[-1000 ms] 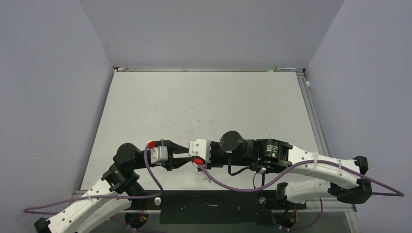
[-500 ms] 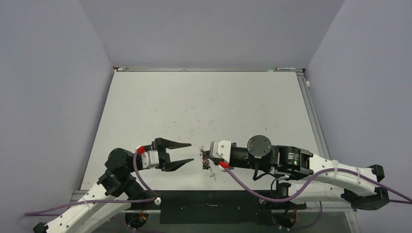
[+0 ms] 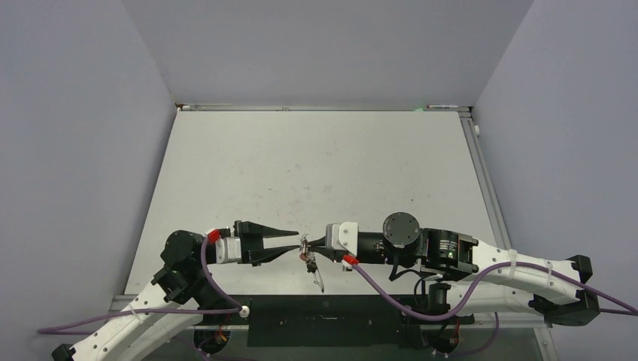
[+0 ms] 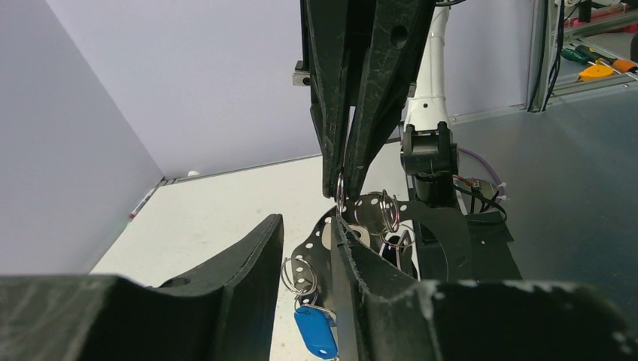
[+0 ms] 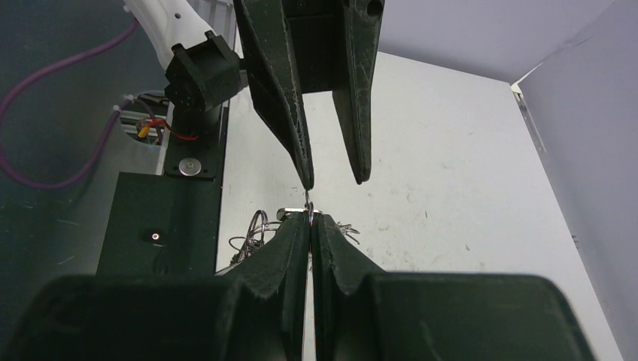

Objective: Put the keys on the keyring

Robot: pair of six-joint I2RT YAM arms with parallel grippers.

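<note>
My right gripper [image 3: 310, 244] points left and is shut on the rim of the keyring [image 5: 308, 213], a thin silvery ring seen edge-on between its fingertips. A blue tag [image 4: 316, 331] and a red bit [image 3: 303, 256] hang from the ring above the table. A small dark loop with silvery wire pieces [image 4: 397, 239], which looks like the keys, dangles just in front of the ring. My left gripper [image 3: 296, 241] faces it from the left, open with a narrow gap. One of its fingertips [image 5: 307, 184] sits almost against the held ring, and small rings hang in the gap.
The white table [image 3: 316, 165] is walled on three sides. A black mounting plate [image 3: 323, 320] runs along the near edge below the hanging bunch. Purple cables [image 3: 391, 289] loop off both wrists.
The grippers were pressed together, then drew apart as the left one opened wide. Now the left has narrowed and is right by the ring. The right stayed shut on it.
</note>
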